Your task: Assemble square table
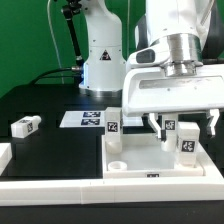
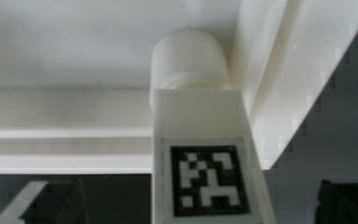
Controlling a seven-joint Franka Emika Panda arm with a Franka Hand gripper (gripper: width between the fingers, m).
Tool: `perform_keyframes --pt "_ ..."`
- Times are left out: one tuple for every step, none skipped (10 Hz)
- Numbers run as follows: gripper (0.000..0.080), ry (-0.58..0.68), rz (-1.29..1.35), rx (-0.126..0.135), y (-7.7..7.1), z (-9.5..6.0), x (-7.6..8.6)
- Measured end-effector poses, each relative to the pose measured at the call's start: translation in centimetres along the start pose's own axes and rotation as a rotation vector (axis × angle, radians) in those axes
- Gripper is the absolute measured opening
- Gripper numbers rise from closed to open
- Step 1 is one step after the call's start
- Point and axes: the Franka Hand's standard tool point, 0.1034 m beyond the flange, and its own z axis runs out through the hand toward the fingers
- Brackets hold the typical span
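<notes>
The square table top (image 1: 150, 152) lies in front of the arm, a white tray with a raised rim. One tagged white leg (image 1: 113, 123) stands upright at its far corner on the exterior view's left. A second leg (image 1: 187, 141) stands upright toward the exterior view's right. My gripper (image 1: 185, 126) hangs over this second leg, open, one finger on each side and clear of it. In the wrist view the leg (image 2: 201, 120) rises from the table top (image 2: 60, 55), and the dark fingertips (image 2: 30, 206) show gaps on both sides. A third leg (image 1: 25, 126) lies loose on the black table.
The marker board (image 1: 84, 119) lies flat behind the table top. A long low white border wall (image 1: 50, 186) runs along the front edge. A round socket (image 1: 118, 161) shows at the top's near corner. The arm's white base (image 1: 100, 55) stands at the back.
</notes>
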Motion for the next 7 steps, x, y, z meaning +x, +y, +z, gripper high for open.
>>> perform_keyframes --pt "0.0649 -0.01 0.0 -0.001 0.1 0.0 0.0" --pt "0.0649 -0.095 0.018 0.002 0.3 -0.3 -0.1" --pt "0.0649 -0.167 0.033 0.01 0.4 -1.0 0.7" --pt "0.0649 -0.159 0.041 0.009 0.5 -1.3 1.9" --pt "0.0649 -0.183 0.042 0.011 0.5 -1.2 2.0" --pt "0.0649 -0.298 0.049 0.019 0.4 -1.1 1.5" --pt "0.0649 -0.383 0.06 0.025 0.4 -1.2 2.0"
